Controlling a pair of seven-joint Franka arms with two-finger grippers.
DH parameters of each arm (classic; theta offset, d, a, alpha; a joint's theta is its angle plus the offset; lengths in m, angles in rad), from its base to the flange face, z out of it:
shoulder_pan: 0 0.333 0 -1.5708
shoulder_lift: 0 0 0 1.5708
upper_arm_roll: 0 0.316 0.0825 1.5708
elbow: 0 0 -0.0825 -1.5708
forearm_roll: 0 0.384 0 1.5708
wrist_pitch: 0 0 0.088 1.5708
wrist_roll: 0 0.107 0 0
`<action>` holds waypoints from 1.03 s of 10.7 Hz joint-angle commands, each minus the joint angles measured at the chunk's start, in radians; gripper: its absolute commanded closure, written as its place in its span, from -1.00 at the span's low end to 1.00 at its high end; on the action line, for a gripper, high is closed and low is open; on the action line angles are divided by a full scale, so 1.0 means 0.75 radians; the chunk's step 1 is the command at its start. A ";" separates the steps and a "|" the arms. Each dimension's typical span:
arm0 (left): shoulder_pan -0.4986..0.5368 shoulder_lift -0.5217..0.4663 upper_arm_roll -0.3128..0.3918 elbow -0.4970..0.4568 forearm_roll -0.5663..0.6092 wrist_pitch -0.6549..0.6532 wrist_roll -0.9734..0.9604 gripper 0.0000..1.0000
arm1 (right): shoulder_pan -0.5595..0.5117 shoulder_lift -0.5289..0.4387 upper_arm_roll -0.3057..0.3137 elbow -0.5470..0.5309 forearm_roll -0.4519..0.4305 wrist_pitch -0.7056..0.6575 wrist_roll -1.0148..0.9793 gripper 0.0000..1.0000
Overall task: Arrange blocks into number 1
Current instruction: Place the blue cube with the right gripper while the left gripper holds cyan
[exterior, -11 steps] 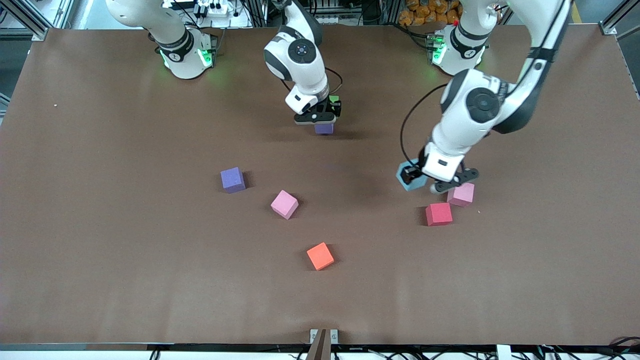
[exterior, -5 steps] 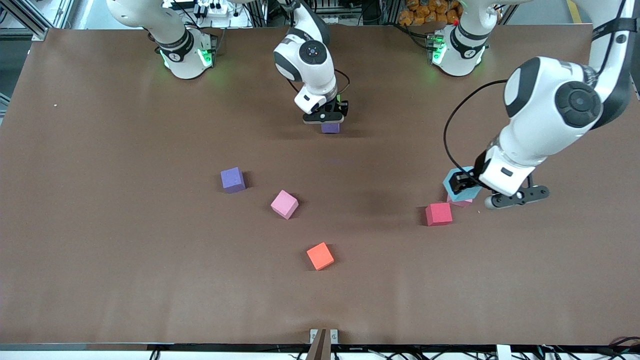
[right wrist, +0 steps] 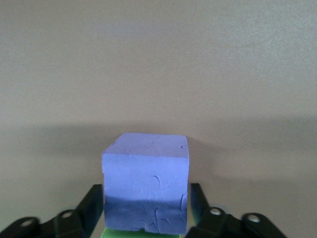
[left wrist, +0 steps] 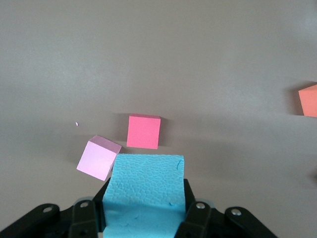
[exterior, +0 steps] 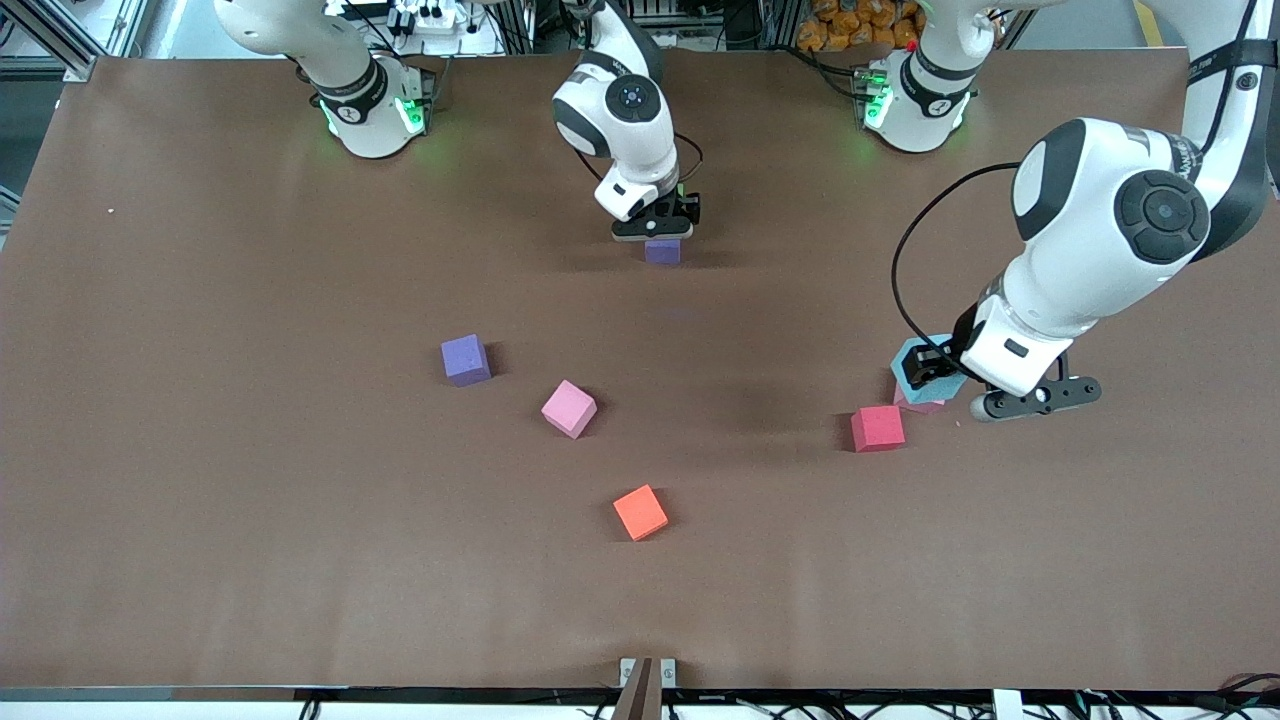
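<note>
My right gripper (exterior: 657, 232) is low over the table near the robots' bases, opening around a purple block (exterior: 662, 251) (right wrist: 146, 183). A green block (right wrist: 141, 234) sits right against that block and is hidden by the hand in the front view. My left gripper (exterior: 935, 372) (left wrist: 146, 203) is shut on a light blue block (exterior: 922, 362) (left wrist: 147, 188) and holds it in the air over a pink block (exterior: 918, 406) (left wrist: 98, 157). A red block (exterior: 878, 428) (left wrist: 143, 131) lies beside the pink one.
Loose on the table's middle are a second purple block (exterior: 466, 360), a second pink block (exterior: 569, 408) and an orange block (exterior: 640, 512) (left wrist: 309, 100). The orange one lies nearest the front camera. Bare brown table (exterior: 250, 560) surrounds them.
My left gripper carried the light blue block toward the left arm's end of the table, now over the pink block. My right gripper shifted the purple block slightly toward the bases.
</note>
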 commanded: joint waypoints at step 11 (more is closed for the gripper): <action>-0.163 0.035 -0.013 0.010 0.016 -0.064 -0.014 1.00 | -0.574 -0.145 -0.016 0.017 -0.007 -0.096 0.241 -0.97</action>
